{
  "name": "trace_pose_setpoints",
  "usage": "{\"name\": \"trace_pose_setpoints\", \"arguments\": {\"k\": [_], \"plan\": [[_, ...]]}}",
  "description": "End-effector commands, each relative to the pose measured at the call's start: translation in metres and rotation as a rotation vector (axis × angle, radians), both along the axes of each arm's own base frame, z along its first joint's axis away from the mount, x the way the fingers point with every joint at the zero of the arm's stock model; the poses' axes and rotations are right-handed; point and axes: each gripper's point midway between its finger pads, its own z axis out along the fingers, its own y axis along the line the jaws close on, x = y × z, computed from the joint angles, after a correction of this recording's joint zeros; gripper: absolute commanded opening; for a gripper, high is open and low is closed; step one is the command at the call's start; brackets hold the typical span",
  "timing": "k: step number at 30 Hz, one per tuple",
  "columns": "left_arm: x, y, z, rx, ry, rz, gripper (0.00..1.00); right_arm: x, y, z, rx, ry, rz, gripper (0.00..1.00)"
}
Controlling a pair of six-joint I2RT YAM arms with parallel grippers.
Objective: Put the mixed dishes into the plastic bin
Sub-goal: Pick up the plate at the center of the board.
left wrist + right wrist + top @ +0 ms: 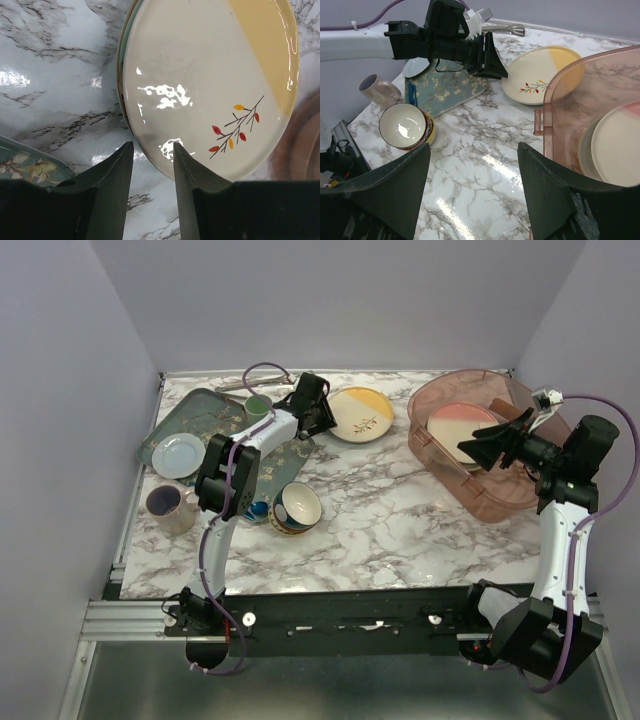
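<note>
The yellow-and-cream sprig plate [362, 412] lies on the marble table left of the plastic bin [500, 495]. My left gripper [322, 420] is open at its near-left rim; in the left wrist view the rim [200, 75] runs between the fingertips [152, 150], and another dish's edge [120, 70] shows beneath. The pink-and-cream plate [462, 426] lies in the bin. My right gripper [482, 450] is open and empty, above the bin's left side [555, 95]. The patterned bowl [297, 507] lies tipped to the right at front left. A pale mint plate [180, 454] lies on the floral tray.
The dark-green floral tray [205, 410] lies at back left with a small green cup [258, 405] on it. A grey mug [172, 506] stands near the table's left edge. Metal tongs [240, 387] lie by the back wall. A blue item [260, 509] lies beside the bowl.
</note>
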Motion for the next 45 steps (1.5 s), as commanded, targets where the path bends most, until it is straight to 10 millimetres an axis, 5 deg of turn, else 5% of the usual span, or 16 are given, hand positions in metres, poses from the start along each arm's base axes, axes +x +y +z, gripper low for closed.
{"name": "trace_pose_setpoints", "arguments": {"k": [1,21,28,38,45], "plan": [[0.009,-0.003,0.002,-0.022,-0.007,0.000,0.45,-0.003,0.004,-0.004,0.009,0.011,0.032,0.78],[0.010,0.002,-0.011,0.024,0.027,0.006,0.40,-0.003,0.004,-0.004,0.014,0.015,0.033,0.78],[0.010,0.002,-0.013,0.020,0.032,0.003,0.29,-0.003,0.004,-0.004,0.014,0.014,0.036,0.78],[0.007,0.006,0.012,-0.032,-0.008,-0.020,0.01,-0.004,0.004,-0.004,0.017,0.017,0.037,0.78],[0.001,0.014,0.033,-0.147,-0.044,-0.023,0.00,-0.004,0.005,-0.005,0.018,0.019,0.042,0.78]]}}
